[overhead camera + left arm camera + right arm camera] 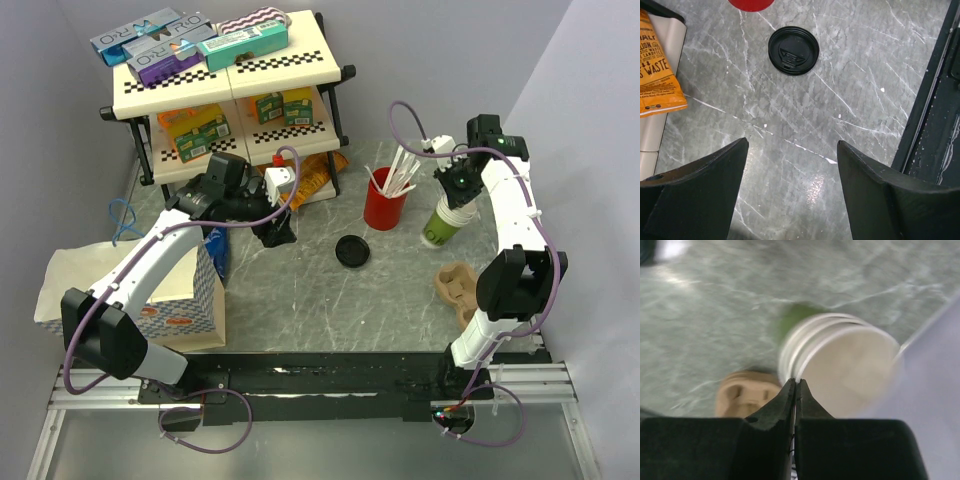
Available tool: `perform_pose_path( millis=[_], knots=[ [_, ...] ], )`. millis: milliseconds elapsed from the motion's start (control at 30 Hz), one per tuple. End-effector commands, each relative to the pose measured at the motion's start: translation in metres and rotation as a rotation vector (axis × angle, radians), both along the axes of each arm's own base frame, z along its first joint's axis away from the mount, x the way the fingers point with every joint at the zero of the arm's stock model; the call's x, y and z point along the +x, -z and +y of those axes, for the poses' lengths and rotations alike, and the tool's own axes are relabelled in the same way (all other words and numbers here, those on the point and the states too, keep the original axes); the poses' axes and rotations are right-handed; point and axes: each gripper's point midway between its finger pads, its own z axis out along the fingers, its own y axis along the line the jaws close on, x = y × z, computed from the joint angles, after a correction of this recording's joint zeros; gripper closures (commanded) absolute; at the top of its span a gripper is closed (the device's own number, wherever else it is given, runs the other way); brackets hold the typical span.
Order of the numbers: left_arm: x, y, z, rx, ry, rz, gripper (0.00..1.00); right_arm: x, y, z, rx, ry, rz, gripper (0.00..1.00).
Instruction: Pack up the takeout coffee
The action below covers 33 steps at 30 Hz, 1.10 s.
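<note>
The small green paper cup [441, 225], beside the tall red cup [385, 206], is pinched at its rim by the jaws of the right gripper [796, 385] and is best lifted straight, while the left gripper [792, 145], jaws spread, should centre over the round black plastic lid [793, 50].

green cup [850, 365] blurred, red cup [751, 4] cropped

Top view: bright, even overhead light, soft shadows on the tabletop [300, 300]. Left wrist view: sharp, with one pale glare patch. Right wrist view: motion-blurred, green cup stack [850, 370] and cardboard cup carrier [742, 392] smeared.
</note>
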Motion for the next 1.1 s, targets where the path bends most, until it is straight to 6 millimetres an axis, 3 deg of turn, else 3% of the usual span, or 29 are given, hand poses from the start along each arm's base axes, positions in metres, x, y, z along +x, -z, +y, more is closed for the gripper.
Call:
perform_pose_path(
  millis=[0, 33, 67, 100, 133, 167, 200, 233, 300, 333, 400, 433, 467, 500, 533, 600, 633, 667, 700, 733, 767, 800, 833, 933, 967, 1000, 1067],
  knots=[
    [-0.001, -0.010, -0.009, -0.044, 0.033, -0.012, 0.22, -0.005, -0.005, -0.003, -0.040, 0.042, 0.021, 1.00],
    [0.001, -0.009, -0.009, -0.044, 0.033, -0.013, 0.22, 0.002, -0.005, -0.010, -0.060, 0.050, -0.012, 1.00],
    [0.001, -0.009, -0.010, -0.044, 0.030, -0.010, 0.22, -0.010, -0.007, -0.005, 0.001, 0.042, 0.031, 1.00],
    [0.002, -0.010, -0.010, -0.045, 0.029, -0.010, 0.22, -0.002, -0.030, 0.029, 0.241, -0.010, 0.014, 1.00],
    [0.001, -0.010, -0.010, -0.046, 0.031, -0.008, 0.22, -0.004, -0.029, 0.019, 0.244, 0.066, 0.050, 1.00],
    [0.000, -0.011, -0.010, -0.046, 0.033, -0.008, 0.22, 0.007, -0.027, 0.008, 0.160, 0.106, 0.023, 1.00],
    [0.000, -0.010, -0.010, -0.045, 0.034, -0.011, 0.22, 0.002, -0.008, -0.014, -0.023, 0.102, 0.044, 1.00],
    [0.000, -0.010, -0.009, -0.044, 0.033, -0.012, 0.22, 0.006, -0.006, -0.010, -0.054, 0.061, 0.001, 1.00],
    [0.001, -0.008, -0.009, -0.043, 0.031, -0.012, 0.22, 0.001, -0.017, 0.007, 0.065, 0.028, -0.027, 1.00],
    [0.000, -0.008, -0.009, -0.043, 0.032, -0.008, 0.22, 0.001, -0.016, -0.004, 0.016, 0.081, -0.022, 1.00],
    [0.000, -0.009, -0.009, -0.046, 0.031, -0.009, 0.22, 0.000, 0.000, -0.009, -0.098, 0.046, 0.014, 1.00],
    [0.000, -0.009, -0.009, -0.047, 0.030, -0.010, 0.22, -0.002, -0.001, 0.010, 0.006, -0.005, 0.024, 1.00],
    [0.000, -0.009, -0.009, -0.047, 0.030, -0.011, 0.22, -0.007, -0.002, 0.014, 0.107, 0.002, 0.063, 1.00],
    [0.000, -0.008, -0.010, -0.046, 0.030, -0.010, 0.22, -0.001, -0.010, 0.011, 0.116, 0.071, 0.042, 1.00],
    [0.000, -0.007, -0.009, -0.044, 0.028, -0.006, 0.22, 0.003, -0.007, -0.017, -0.048, 0.143, 0.028, 1.00],
    [0.000, -0.008, -0.009, -0.047, 0.029, -0.008, 0.22, -0.004, -0.001, -0.017, -0.111, 0.067, 0.043, 1.00],
    [-0.001, -0.007, -0.009, -0.046, 0.031, -0.006, 0.22, -0.013, -0.007, 0.001, 0.010, 0.026, 0.074, 1.00],
    [-0.001, -0.007, -0.009, -0.045, 0.031, -0.004, 0.22, -0.016, -0.013, 0.033, 0.265, -0.008, 0.115, 1.00],
    [-0.001, -0.006, -0.009, -0.045, 0.031, -0.004, 0.22, -0.013, -0.028, 0.034, 0.277, 0.025, 0.105, 1.00],
    [-0.001, -0.007, -0.009, -0.047, 0.032, -0.004, 0.22, -0.005, -0.024, 0.028, 0.220, 0.058, 0.091, 1.00],
    [-0.002, -0.006, -0.010, -0.046, 0.033, -0.003, 0.22, -0.006, -0.007, 0.002, 0.053, 0.085, 0.100, 1.00],
    [-0.001, -0.007, -0.010, -0.049, 0.032, -0.005, 0.22, -0.003, -0.003, -0.004, -0.030, 0.081, 0.069, 1.00],
    [0.000, -0.007, -0.010, -0.052, 0.030, -0.006, 0.22, 0.013, -0.004, -0.013, -0.083, 0.096, -0.022, 1.00],
    [-0.001, -0.009, -0.011, -0.054, 0.032, -0.001, 0.22, -0.012, -0.023, 0.032, 0.226, -0.024, 0.052, 1.00],
    [-0.001, -0.009, -0.010, -0.052, 0.031, -0.003, 0.22, -0.011, -0.018, 0.031, 0.248, 0.059, 0.112, 1.00],
    [-0.001, -0.009, -0.010, -0.051, 0.031, -0.012, 0.22, -0.007, -0.009, 0.005, 0.117, 0.142, 0.113, 1.00],
    [0.000, -0.007, -0.010, -0.051, 0.030, -0.009, 0.22, 0.003, -0.003, -0.008, 0.044, 0.160, 0.064, 1.00]
  ],
)
